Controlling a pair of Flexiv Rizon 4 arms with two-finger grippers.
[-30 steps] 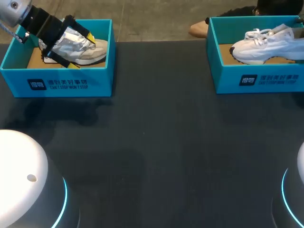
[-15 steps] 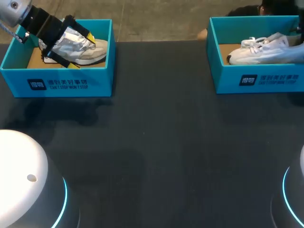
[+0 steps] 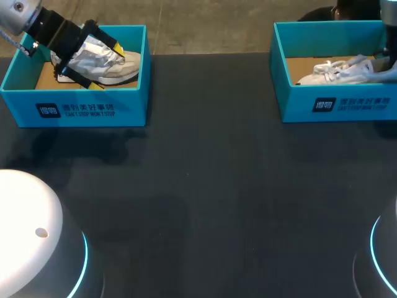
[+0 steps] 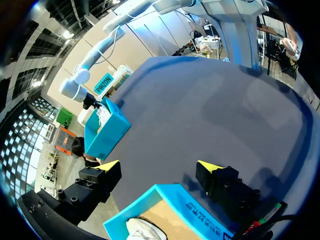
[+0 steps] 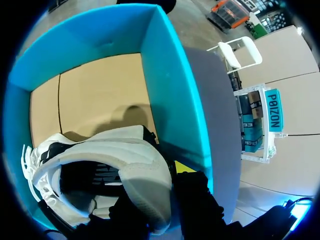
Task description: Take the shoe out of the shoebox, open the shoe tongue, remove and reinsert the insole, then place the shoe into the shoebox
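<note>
Lower than a moment ago, the white shoe, black-lined with white laces, sits inside the teal right shoebox, its heel wall pinched by the right gripper. Left gripper, fingers spread, hovers above a pale grey shoe in the left shoebox

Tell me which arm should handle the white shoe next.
Right. Its fingers clamp the white shoe by the heel inside the right shoebox; the left arm is far off at the left shoebox.
</note>
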